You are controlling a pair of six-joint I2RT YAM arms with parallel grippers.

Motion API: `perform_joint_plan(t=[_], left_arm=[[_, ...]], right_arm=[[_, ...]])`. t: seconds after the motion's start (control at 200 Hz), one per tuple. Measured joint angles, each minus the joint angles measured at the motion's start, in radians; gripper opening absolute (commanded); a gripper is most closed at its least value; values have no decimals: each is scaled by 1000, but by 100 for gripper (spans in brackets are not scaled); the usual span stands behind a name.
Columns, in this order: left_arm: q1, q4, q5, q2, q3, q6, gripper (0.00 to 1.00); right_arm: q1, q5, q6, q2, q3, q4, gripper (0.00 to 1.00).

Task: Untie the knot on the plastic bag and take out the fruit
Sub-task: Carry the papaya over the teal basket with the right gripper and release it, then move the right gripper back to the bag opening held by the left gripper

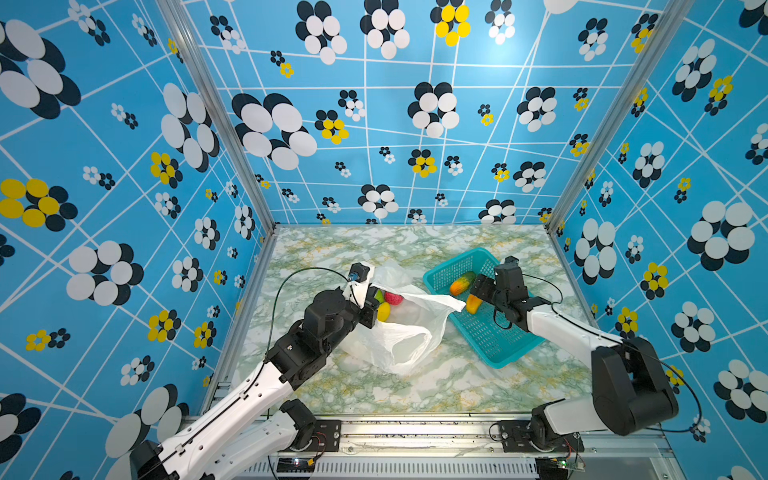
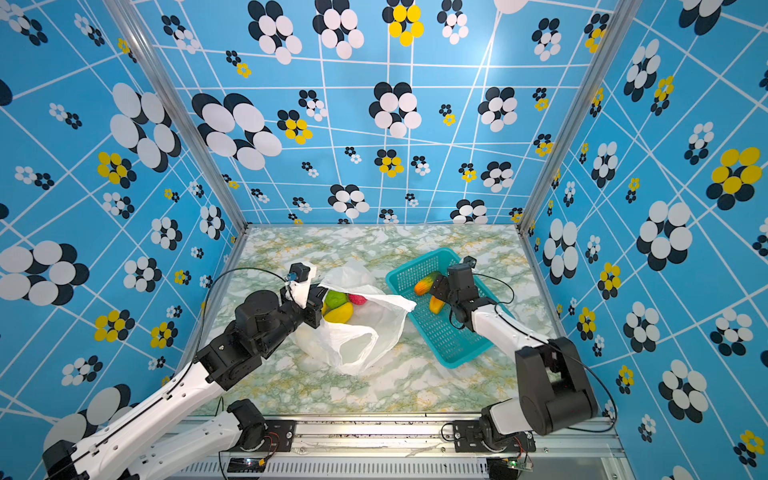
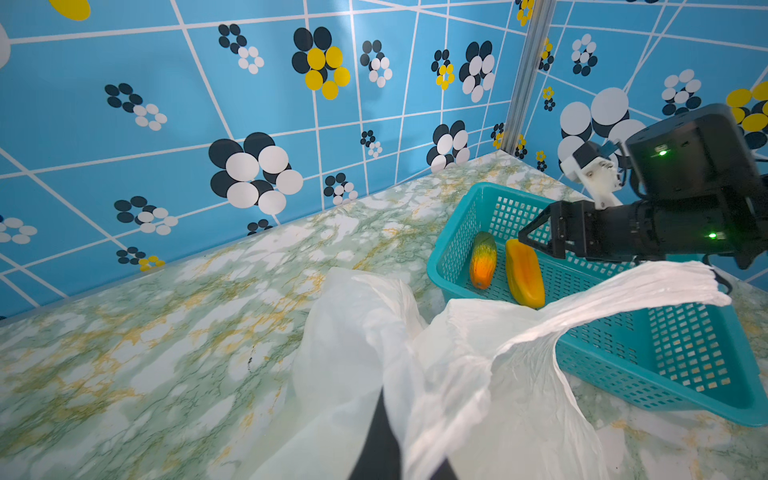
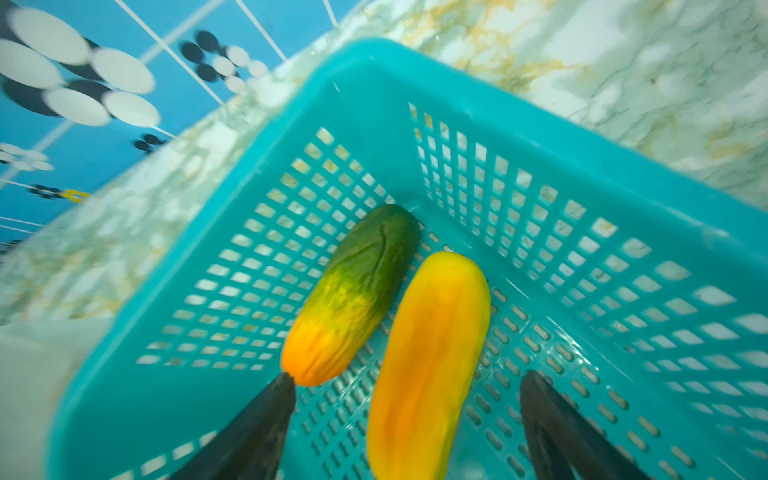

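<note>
1. The left gripper (image 1: pixel 371 311) is at the left edge of the plastic bag (image 1: pixel 399 349). Its fingers are pressed together, pinching the bag's thin rim and holding the mouth up and open.
2. The bag lies crumpled on the left half of the table. Inside it, right beside the gripper, sit a green fruit (image 2: pixel 336 298), a yellow fruit (image 2: pixel 340 312) and a pink-red fruit (image 1: pixel 392 298), packed close together.
3. The bag's two handles are apart, not tied. The front handle (image 1: pixel 409 347) lies as a flat loop. The right handle (image 1: pixel 451 305) stretches out and reaches the rim of the teal basket (image 1: pixel 494 349).
4. In the basket's far corner, an orange-green long fruit (image 4: pixel 353 295) and a yellow long fruit (image 4: pixel 432 332) lie side by side.
5. The right gripper (image 4: pixel 409 376) hangs over the yellow long fruit. Its fingers (image 4: pixel 266 419) are spread wide, one on each side, not squeezing it.
6. There is open table in front of the bag and basket, and behind them up to the back wall.
7. The table (image 1: pixel 415 390) has a green-and-white marble look. Blue walls (image 1: pixel 124 166) with white, black and yellow flower dots close it in on three sides.
</note>
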Motion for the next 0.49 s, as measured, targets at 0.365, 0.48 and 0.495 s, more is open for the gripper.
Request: perform_joint_plan(t=[0.365,0.48,0.495], left_arm=[[0,0,4,-1,0,0,0],[0,0,4,-7,0,0,0],[0,0,3,-7,0,0,0]], right_arm=[[225,-97,-144,-636,-148,-21,56],[369,-153,-220,-700,-159,-16,50],[385,-157,-223,-701,-161,-14,49]])
